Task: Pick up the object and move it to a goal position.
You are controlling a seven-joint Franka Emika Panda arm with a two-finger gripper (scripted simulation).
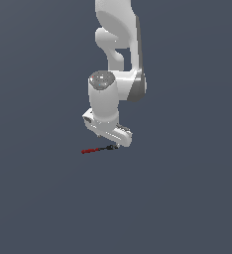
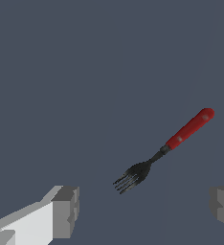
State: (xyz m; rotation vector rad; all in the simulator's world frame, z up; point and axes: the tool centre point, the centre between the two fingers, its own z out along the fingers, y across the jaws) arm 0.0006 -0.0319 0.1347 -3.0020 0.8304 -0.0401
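Observation:
The object is a small fork (image 1: 99, 149) with a red handle and a black tined end, lying on the grey floor. In the wrist view the fork (image 2: 167, 148) lies slantwise, and its black tines (image 2: 131, 178) point toward the gap between my fingers. My gripper (image 1: 116, 145) hangs low over the fork's black end, with the red handle sticking out toward the exterior view's left. In the wrist view the gripper (image 2: 145, 208) is open wide and empty. One finger (image 2: 66, 210) and the other finger (image 2: 223, 205) stand well apart, and the fork is not between them.
A plain dark grey floor (image 1: 177, 198) fills both views. No other object, container or goal marker shows. The white arm (image 1: 119, 54) rises above the gripper.

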